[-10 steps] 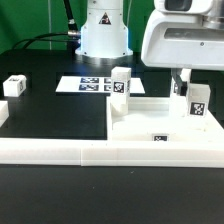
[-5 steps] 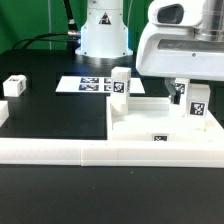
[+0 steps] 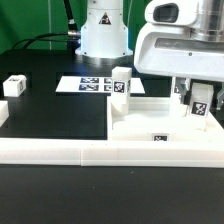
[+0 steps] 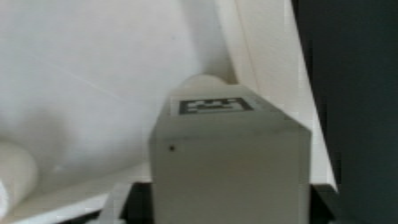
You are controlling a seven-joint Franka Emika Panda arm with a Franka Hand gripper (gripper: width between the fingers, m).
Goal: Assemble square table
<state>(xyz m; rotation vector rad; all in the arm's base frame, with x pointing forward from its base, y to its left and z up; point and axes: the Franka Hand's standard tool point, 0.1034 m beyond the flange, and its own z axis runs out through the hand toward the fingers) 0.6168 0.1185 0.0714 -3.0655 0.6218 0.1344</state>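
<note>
Bright, even light from above nearly washes out the white plastic square tabletop (image 3: 146,118) against the black table (image 3: 50,112). The wrist view is soft and grainy, with the small white block leg (image 4: 222,170) blurred and its near face shaded grey.

Arm base (image 3: 103,38): white, rounded, tapered upward; small dark bluish marks seen near top. Black cables (image 3: 45,42) seen beside base, at exterior view's left. Wrist housing (image 3: 185,50): large, white-grey, boxy, corners rounded; grey rounded cap (image 3: 165,12) mounted on top. Fingers (image 3: 183,92): dark, short, slim. Dark pads (image 4: 132,205) glimpsed in wrist view.
</note>
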